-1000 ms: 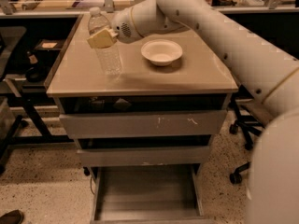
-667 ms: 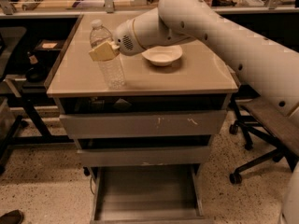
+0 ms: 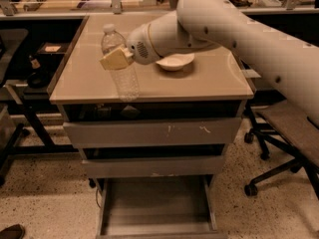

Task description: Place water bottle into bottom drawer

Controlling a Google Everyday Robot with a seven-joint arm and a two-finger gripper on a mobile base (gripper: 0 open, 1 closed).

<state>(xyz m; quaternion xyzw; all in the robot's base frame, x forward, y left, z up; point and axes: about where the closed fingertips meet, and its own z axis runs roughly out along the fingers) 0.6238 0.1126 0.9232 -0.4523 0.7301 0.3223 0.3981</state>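
Gripper (image 3: 115,59) over the left front part of the worktop (image 3: 209,86), jaws clamped on the upper body of the water bottle (image 3: 125,81), just below its shoulder. The bottle is near upright, base at the worktop's front edge; contact with the surface cannot be told. White bowl (image 3: 174,61) lies partly behind the arm (image 3: 239,29). Bottom drawer (image 3: 154,203) stands pulled out, well below.

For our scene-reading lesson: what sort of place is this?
Probably an office or lab: drawer cabinet, rolling chair, cluttered desks behind. The gripper holds a water bottle at the cabinet top.
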